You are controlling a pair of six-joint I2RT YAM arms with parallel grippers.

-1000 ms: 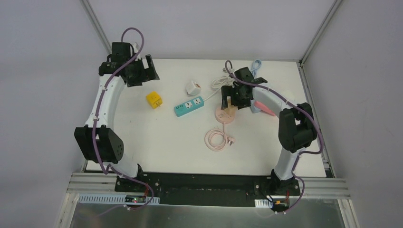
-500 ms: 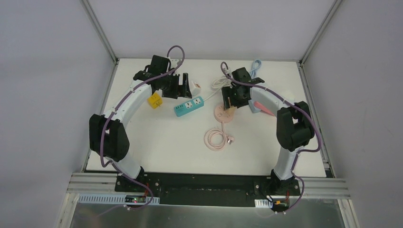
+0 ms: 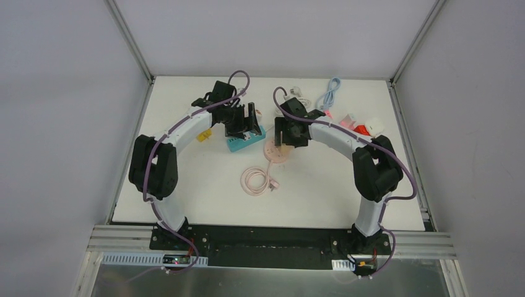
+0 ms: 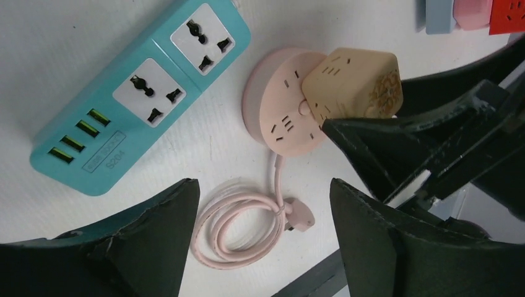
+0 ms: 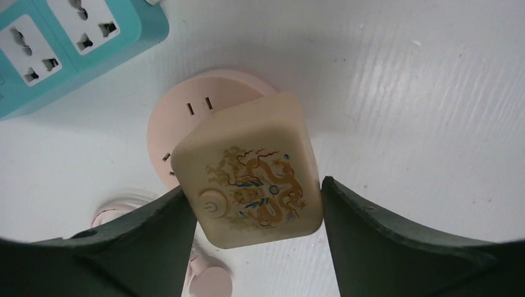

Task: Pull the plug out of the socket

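One beige, dragon-printed plug (image 5: 251,176) sits in round pink socket (image 5: 186,105).

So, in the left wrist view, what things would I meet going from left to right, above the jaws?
The teal power strip → round pink socket → beige plug standing in it → pale blue piece → pink piece → red piece, these last three at the top edge.

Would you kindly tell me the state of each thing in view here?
Plug: seated in the socket.
Socket: tilted, occupied.
Cable: coiled, its end unplugged.
Strip: outlets empty.
Left gripper: open, empty.
Right gripper: shut on the plug.
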